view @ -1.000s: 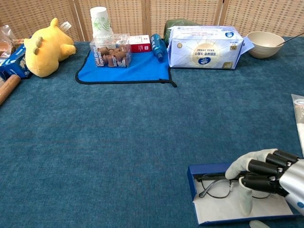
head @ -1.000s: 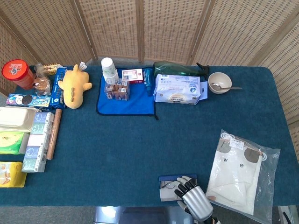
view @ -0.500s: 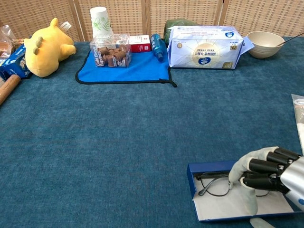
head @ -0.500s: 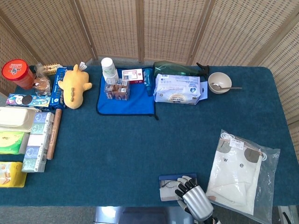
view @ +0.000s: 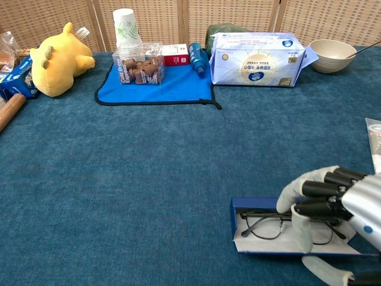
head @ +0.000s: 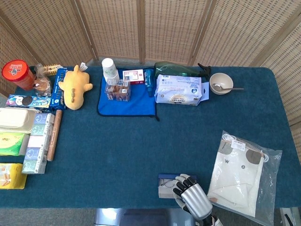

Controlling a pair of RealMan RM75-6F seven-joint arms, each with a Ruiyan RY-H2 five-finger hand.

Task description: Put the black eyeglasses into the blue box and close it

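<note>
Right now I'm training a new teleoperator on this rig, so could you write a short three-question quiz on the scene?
1. True or false: the black eyeglasses lie inside the blue box.
2. Which hand is at the box? A) left B) right
3. Fill in: the box is not yet ____.

Key: 1 true; 2 B; 3 closed.
</note>
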